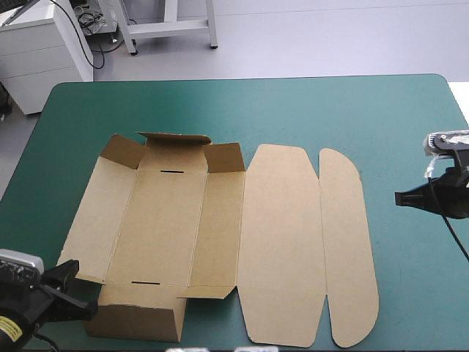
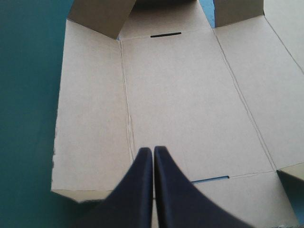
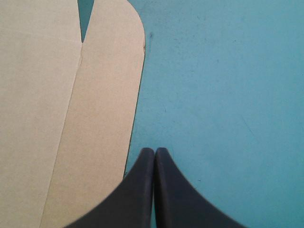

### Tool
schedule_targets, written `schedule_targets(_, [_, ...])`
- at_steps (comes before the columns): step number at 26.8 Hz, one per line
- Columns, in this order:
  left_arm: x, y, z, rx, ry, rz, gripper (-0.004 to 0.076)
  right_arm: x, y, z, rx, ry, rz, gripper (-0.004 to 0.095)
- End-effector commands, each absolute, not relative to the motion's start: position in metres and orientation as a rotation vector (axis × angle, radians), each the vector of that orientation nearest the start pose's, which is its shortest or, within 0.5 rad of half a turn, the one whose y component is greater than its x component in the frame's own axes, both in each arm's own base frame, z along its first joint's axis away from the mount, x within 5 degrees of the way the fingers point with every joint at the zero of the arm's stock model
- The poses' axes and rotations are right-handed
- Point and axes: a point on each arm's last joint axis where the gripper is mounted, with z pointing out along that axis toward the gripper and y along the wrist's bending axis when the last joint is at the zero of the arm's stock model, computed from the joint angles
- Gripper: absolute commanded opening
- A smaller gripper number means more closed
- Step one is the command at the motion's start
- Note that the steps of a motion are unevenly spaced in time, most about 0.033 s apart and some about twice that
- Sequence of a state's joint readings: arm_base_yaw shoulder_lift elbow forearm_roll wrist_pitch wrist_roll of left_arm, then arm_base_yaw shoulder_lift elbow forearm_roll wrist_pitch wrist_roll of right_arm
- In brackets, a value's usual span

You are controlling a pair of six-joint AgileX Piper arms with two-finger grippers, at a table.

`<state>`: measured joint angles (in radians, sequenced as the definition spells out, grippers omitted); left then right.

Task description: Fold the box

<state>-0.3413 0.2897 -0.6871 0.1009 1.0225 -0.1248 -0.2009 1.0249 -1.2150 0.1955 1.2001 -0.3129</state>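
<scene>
One box; worktop open 12 to 3 o'clock. Left gripper at box's 7 o'clock corner, right gripper off its 3 o'clock edge; both jaws closed, empty.

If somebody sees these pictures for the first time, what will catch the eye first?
The brown box dominates: a cut sheet spread over the teal-green table, its lid panels flat and its end flaps partly raised. The left gripper, shut, sits at the box's near left corner. The right gripper, also shut, hovers over bare cover near the table's right edge, apart from the box.
</scene>
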Motion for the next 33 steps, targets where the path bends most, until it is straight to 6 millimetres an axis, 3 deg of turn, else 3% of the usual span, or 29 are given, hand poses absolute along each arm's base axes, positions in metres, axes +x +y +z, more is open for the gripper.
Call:
schedule_targets(1, [0.059, -0.013, 0.376, 0.227, 2.077, -0.160, -0.0008, 0.179, -0.020, 0.414, -0.129, 2.376, 0.021, -0.0020])
schedule_targets(3, [0.083, -0.021, 0.401, 0.234, 2.091, -0.149, -0.0008, 0.179, -0.020, 0.414, -0.135, 2.374, 0.018, -0.0020])
schedule_targets(6, [0.128, -0.036, 0.420, 0.301, 2.189, -0.097, -0.0008, 0.179, -0.020, 0.414, -0.141, 2.374, 0.015, -0.0020])
schedule_targets(12, [0.170, -0.051, 0.405, 0.327, 2.332, -0.065, -0.0008, 0.179, -0.020, 0.414, -0.148, 2.373, 0.013, -0.0020])
schedule_targets(17, [0.187, -0.057, 0.388, 0.347, 2.462, -0.033, 0.0012, 0.179, -0.020, 0.414, -0.148, 2.372, 0.012, -0.0020])
schedule_targets(22, [0.200, -0.062, 0.374, 0.361, 2.547, -0.013, 0.0188, 0.179, -0.020, 0.414, -0.156, 2.370, 0.008, -0.0020])
schedule_targets(26, [0.206, -0.064, 0.367, 0.367, 2.586, -0.005, 0.0438, 0.179, -0.020, 0.414, -0.156, 2.370, 0.008, -0.0020])
schedule_targets(28, [0.206, -0.064, 0.367, 0.357, 2.590, -0.008, 0.0525, 0.179, -0.020, 0.414, -0.156, 2.370, 0.008, -0.0020])
schedule_targets(33, [0.203, -0.067, 0.364, 0.349, 2.638, -0.061, 0.0527, 0.179, -0.020, 0.414, -0.156, 2.370, 0.008, -0.0020])
